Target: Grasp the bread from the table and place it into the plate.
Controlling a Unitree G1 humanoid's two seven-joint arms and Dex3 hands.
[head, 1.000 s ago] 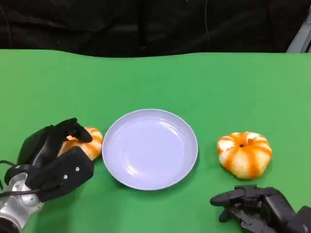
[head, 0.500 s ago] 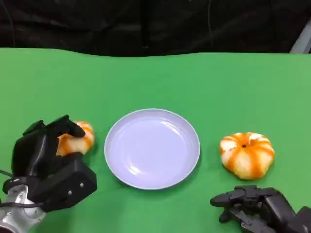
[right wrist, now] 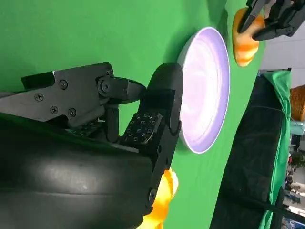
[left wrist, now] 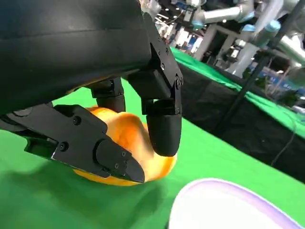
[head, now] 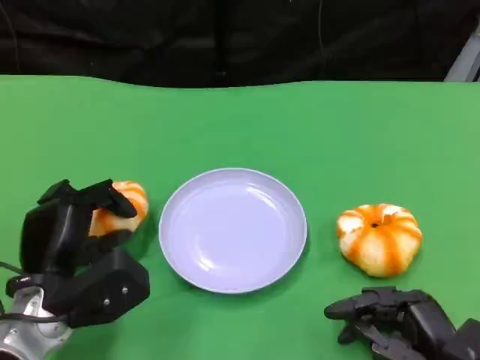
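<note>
A round orange-and-white bread [head: 126, 204] is left of the pale lilac plate [head: 232, 229]. My left hand [head: 71, 240] grips it from the near side, fingers curled over its top. In the left wrist view the fingers [left wrist: 162, 129] press on the bread [left wrist: 128, 143] from both sides, with the plate rim [left wrist: 224, 191] close by. A second bread [head: 379, 238] sits on the cloth right of the plate. My right hand [head: 397, 324] rests near the table's front edge, fingers apart and holding nothing. The right wrist view shows the plate [right wrist: 205, 90] and the left bread [right wrist: 244, 45] beyond it.
The green cloth [head: 247, 127] runs back to a black curtain [head: 225, 37]. The plate has nothing in it. The second bread [right wrist: 164, 195] lies just beside my right hand.
My left hand has closed its fingers around the left bread and lifted it a little. The right hand, plate and second bread stay where they were.
</note>
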